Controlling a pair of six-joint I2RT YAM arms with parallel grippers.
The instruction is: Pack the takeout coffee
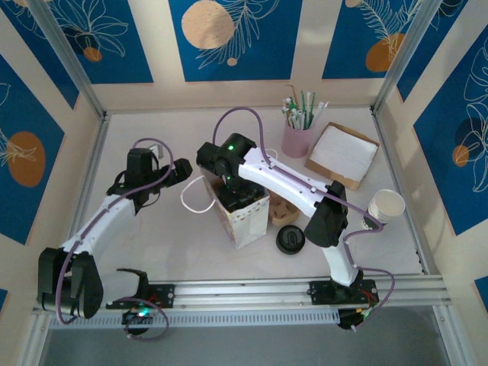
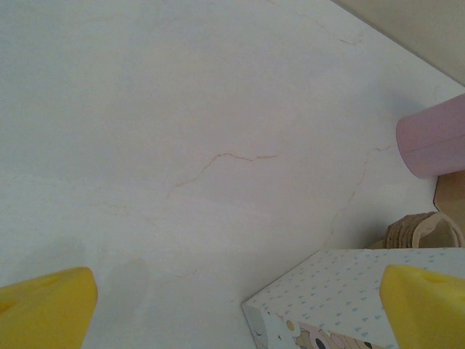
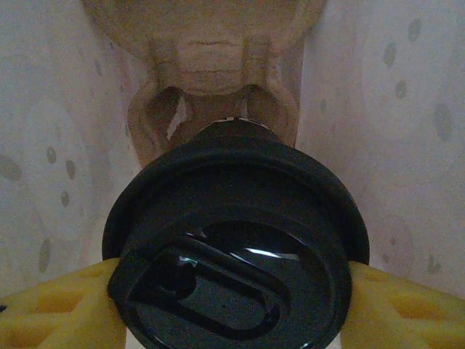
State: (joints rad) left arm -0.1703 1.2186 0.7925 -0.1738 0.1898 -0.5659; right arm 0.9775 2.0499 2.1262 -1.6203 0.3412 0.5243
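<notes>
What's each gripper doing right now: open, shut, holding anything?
Left gripper: open, empty, above the table.
Right gripper: closed on the black-lidded coffee cup, inside the paper bag.

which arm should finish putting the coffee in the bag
Right arm: the right hand grips the lidded coffee inside the bag, while the left hand hangs open beside it.

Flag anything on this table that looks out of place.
A lidless white cup sits alone at the far right, while a black lid lies loose beside the paper bag. Nothing looks spilled.
</notes>
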